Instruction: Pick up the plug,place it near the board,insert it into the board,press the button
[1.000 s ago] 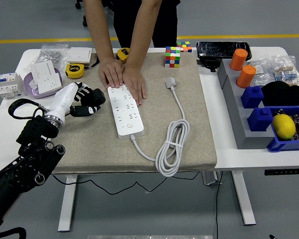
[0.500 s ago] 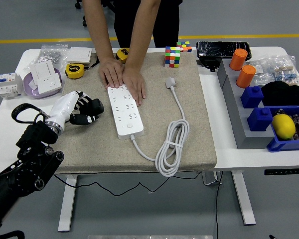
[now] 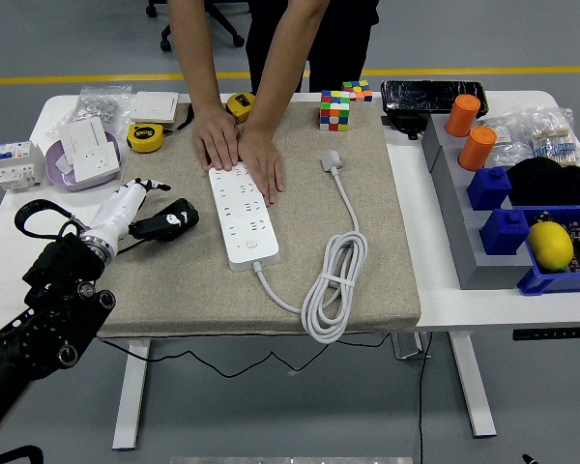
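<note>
Left hand point(image 3: 153, 215) hovers over the mat's point(image 3: 387, 280) left edge, fingers relaxed and spread, holding nothing. Plug point(image 3: 332, 159) lies loose toward the mat's left, apart from the board point(image 3: 242, 215) at mat centre. Person's two hands point(image 3: 240, 153) press flat on the board's far end.

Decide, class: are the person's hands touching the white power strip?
Touching. The head view shows the person's hands lying flat on the far end of the power strip.

Single high head view, forward and down over the table point(image 3: 464, 307).
</note>
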Robot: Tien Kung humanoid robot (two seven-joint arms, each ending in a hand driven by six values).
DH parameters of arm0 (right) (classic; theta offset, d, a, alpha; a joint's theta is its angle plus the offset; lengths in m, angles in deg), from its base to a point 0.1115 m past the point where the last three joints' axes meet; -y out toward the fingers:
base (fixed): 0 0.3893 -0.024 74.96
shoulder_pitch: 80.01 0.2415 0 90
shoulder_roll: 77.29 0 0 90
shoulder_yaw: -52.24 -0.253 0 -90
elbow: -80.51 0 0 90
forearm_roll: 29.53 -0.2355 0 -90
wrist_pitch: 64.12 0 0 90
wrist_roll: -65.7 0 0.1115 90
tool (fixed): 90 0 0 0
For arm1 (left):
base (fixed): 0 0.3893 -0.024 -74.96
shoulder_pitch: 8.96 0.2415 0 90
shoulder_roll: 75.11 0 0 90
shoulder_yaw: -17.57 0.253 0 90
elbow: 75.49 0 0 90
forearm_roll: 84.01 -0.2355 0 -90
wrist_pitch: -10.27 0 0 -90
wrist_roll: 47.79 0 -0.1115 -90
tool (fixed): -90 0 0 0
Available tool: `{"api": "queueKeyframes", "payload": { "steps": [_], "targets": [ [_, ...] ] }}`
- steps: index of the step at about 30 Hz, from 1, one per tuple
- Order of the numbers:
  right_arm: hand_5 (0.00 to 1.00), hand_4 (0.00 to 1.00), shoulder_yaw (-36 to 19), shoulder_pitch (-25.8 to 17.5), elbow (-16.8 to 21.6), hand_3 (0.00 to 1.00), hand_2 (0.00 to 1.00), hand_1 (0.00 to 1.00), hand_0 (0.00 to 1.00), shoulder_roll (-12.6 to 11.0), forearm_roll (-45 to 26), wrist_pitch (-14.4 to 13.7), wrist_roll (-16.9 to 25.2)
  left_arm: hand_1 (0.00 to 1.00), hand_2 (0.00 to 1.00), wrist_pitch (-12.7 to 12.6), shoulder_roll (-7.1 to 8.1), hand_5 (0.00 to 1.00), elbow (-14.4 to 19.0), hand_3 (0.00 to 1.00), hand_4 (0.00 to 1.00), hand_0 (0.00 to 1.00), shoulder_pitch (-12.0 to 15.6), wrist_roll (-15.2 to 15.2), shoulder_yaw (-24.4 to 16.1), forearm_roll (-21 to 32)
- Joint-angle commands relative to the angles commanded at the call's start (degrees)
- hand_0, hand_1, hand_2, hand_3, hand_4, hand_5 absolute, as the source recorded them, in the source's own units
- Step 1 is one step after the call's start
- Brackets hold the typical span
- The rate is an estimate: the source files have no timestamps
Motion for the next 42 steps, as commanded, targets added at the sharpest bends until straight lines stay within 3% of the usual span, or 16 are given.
{"api": "queueKeyframes", "payload": {
  "steps": [4,6,11,12,13,18,19,22,24,25,32,36,37,42],
  "targets": [
    [0.937,0.998,-0.2,0.0,0.0,0.781,0.748,0.743,0.828,0.0,0.2,0.0,-0.1,0.998,0.989,0.0,0.24,0.998,3.0,0.891,0.998,0.998,0.9,-0.3,-1.3,2.4],
    [0.937,0.998,-0.2,0.0,0.0,0.781,0.748,0.743,0.828,0.0,0.2,0.0,-0.1,0.998,0.989,-2.1,-0.36,0.998,5.9,0.891,0.998,0.998,2.4,-2.0,-3.5,5.8],
    [0.936,0.998,-0.1,0.0,0.0,0.781,0.748,0.743,0.828,0.1,0.1,0.0,0.0,0.998,0.975,-6.5,-3.21,0.998,14.5,0.873,0.998,0.998,7.2,-7.8,-9.6,17.5],
    [0.936,0.998,-0.1,0.0,0.0,0.781,0.748,0.743,0.828,0.2,0.1,0.0,0.0,0.998,0.975,-6.8,-3.58,0.998,16.2,0.873,0.998,0.998,8.0,-8.7,-10.3,20.1],
    [0.934,0.998,-0.1,0.0,0.0,0.781,0.748,0.744,0.828,0.2,0.2,0.0,0.0,0.923,0.878,-7.0,-3.86,0.998,17.5,0.884,0.998,0.923,8.7,-9.3,-10.8,22.3],
    [0.934,0.998,-0.6,-0.2,0.0,0.781,0.748,0.744,0.828,0.2,0.8,0.0,0.0,0.923,0.878,-8.0,-5.66,0.998,25.9,0.884,0.998,0.923,15.0,-14.2,-14.0,34.6],
    [0.934,0.998,-0.7,-0.2,0.0,0.781,0.748,0.743,0.828,0.3,0.9,0.0,0.0,0.778,0.752,-8.0,-5.84,0.835,27.0,0.885,0.998,0.821,15.9,-14.7,-14.3,36.8],
    [0.934,0.998,-0.7,-0.3,0.0,0.781,0.748,0.743,0.828,0.4,1.0,0.0,0.0,0.778,0.752,-7.4,-6.39,0.835,30.0,0.885,0.998,0.821,19.2,-16.3,-15.4,43.9],
    [0.934,0.998,-0.5,-0.3,0.0,0.781,0.748,0.743,0.828,0.6,1.0,0.0,0.1,0.778,0.752,-6.4,-6.62,0.835,31.1,0.885,0.998,0.821,21.4,-16.6,-16.0,49.1],
    [0.933,0.998,-0.3,-0.4,0.0,0.781,0.748,0.743,0.828,0.6,0.8,0.1,0.1,0.693,0.683,-6.0,-6.77,0.772,31.4,0.883,0.998,0.774,22.3,-16.7,-16.2,51.4],
    [0.933,0.998,-0.3,-0.1,0.0,0.781,0.748,0.743,0.828,0.4,1.3,0.1,0.0,0.653,0.643,-5.6,-6.9,0.751,32.4,0.882,0.998,0.751,27.1,-17.0,-17.6,66.1],
    [0.933,0.998,-1.1,-0.3,0.0,0.781,0.748,0.743,0.828,0.5,2.4,0.2,0.0,0.653,0.643,-5.8,-6.9,0.751,32.1,0.882,0.998,0.751,28.2,-16.8,-18.2,65.1],
    [0.932,0.998,-1.1,-0.4,0.0,0.781,0.748,0.743,0.828,0.6,2.5,0.2,0.0,0.56,0.566,-5.9,-6.9,0.733,32.0,0.881,0.998,0.697,28.3,-16.8,-18.3,64.8],
    [0.932,0.998,-1.3,-0.8,0.0,0.781,0.748,0.743,0.828,1.1,3.0,0.2,0.0,0.56,0.566,-6.2,-6.9,0.733,31.7,0.881,0.998,0.697,28.2,-16.2,-18.6,62.5]
  ]
}}
